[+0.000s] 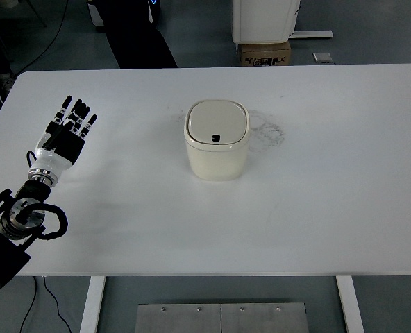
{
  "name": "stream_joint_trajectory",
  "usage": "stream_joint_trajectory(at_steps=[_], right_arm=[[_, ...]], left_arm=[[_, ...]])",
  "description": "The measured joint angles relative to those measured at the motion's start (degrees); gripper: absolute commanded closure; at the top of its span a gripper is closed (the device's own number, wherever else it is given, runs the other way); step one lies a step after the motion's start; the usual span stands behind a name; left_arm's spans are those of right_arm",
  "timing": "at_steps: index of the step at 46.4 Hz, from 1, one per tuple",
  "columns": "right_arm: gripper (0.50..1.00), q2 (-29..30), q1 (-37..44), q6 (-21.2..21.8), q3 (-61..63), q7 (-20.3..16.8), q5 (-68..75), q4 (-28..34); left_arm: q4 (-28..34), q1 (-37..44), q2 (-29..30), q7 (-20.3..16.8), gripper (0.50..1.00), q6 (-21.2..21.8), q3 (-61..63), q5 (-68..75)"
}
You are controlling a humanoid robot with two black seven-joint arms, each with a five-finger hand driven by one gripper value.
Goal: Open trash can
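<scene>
A small cream trash can (216, 141) with rounded corners stands upright near the middle of the white table (316, 208). Its lid (217, 122) lies flat and closed, with a small black button (215, 137) near the front edge. My left hand (71, 125) hovers over the table's left part, well to the left of the can, fingers stretched out and holding nothing. The left arm (25, 215) comes in from the lower left corner. The right arm does not show.
A dark smudge (268, 130) marks the table just right of the can. Beyond the far edge stand a cardboard box (265, 53), a white unit (264, 21) and a person's dark legs (132, 35). Cables hang at the left.
</scene>
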Motion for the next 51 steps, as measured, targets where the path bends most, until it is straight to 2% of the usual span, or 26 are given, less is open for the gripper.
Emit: stream_joint_trajectory(at_steps=[25,34,51], right_arm=[[0.509,0.0,0.0,0.0,0.0,0.0,0.0,0.0],[0.509,0.0,0.0,0.0,0.0,0.0,0.0,0.0],[0.509,0.0,0.0,0.0,0.0,0.0,0.0,0.0]], left_arm=[[0.1,-0.1,0.1,-0.1,0.500,-0.3,0.0,0.2],[0.0,-1.2,0.0,-1.5,0.500,-0.3,-0.1,0.1],[0.1,-4.0,1.5,-0.9,0.500,0.6,0.1,0.6]])
